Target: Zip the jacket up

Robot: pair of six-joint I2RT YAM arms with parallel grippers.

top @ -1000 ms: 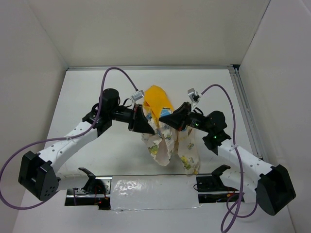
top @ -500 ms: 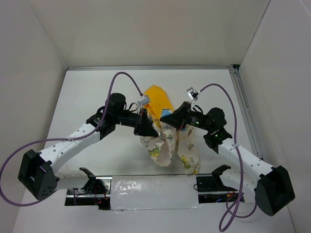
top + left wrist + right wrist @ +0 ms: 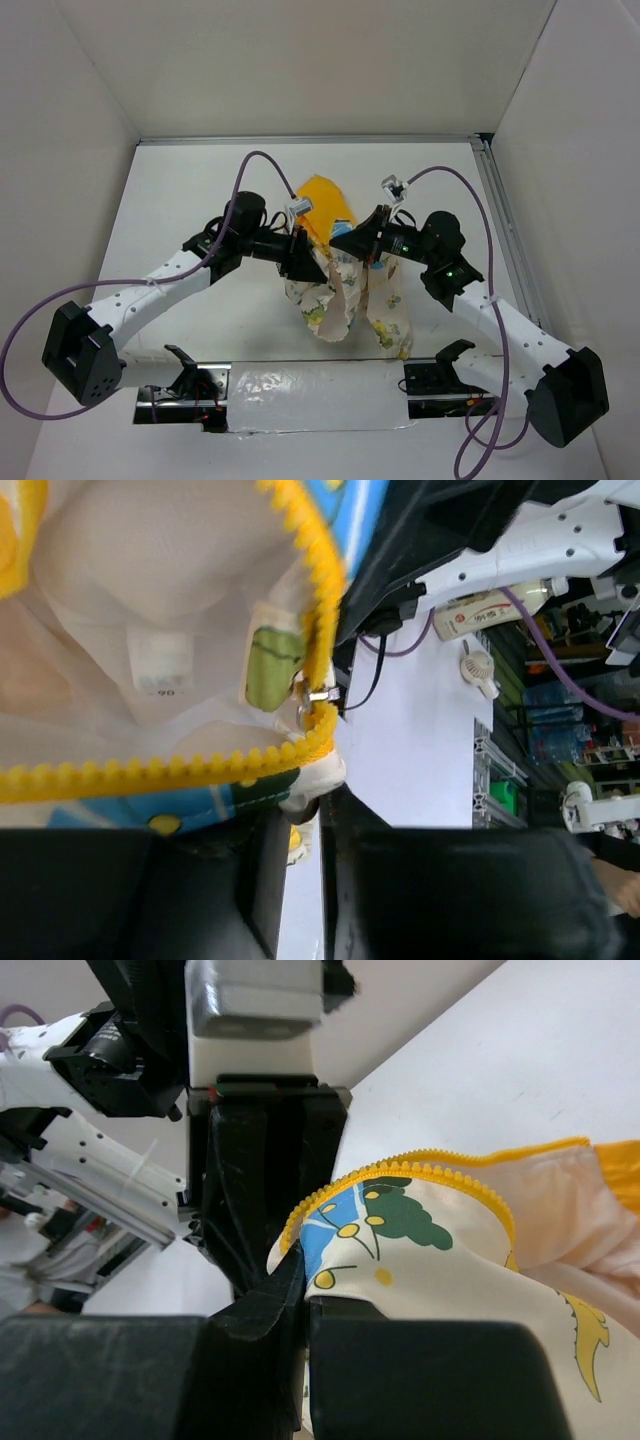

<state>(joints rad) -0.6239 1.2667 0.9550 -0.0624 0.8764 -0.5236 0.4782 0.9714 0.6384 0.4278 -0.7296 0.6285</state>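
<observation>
The jacket (image 3: 345, 300), cream with cartoon prints, hangs bunched between both grippers, its yellow hood (image 3: 322, 205) lying on the table behind. My left gripper (image 3: 318, 270) meets its upper left edge. In the left wrist view its jaws (image 3: 318, 815) stand a narrow gap apart, the hem corner (image 3: 312, 780) resting at their tips. Above them runs the yellow zipper (image 3: 150, 770), with the metal slider (image 3: 312, 695) beside a green patch (image 3: 270, 670). My right gripper (image 3: 338, 240) is shut on the printed front edge (image 3: 400, 1230), the cloth pinched between its fingers (image 3: 305, 1295).
A metal rail (image 3: 505, 230) runs along the table's right edge, and a foil strip (image 3: 310, 390) lies between the arm bases. White walls enclose the table on three sides. The two grippers nearly touch; the left one (image 3: 265, 1160) shows in the upper left of the right wrist view.
The left arm has swung further right and its jaws have parted slightly. The jacket's hanging part shifted a little left. The right gripper stays shut on the cloth.
</observation>
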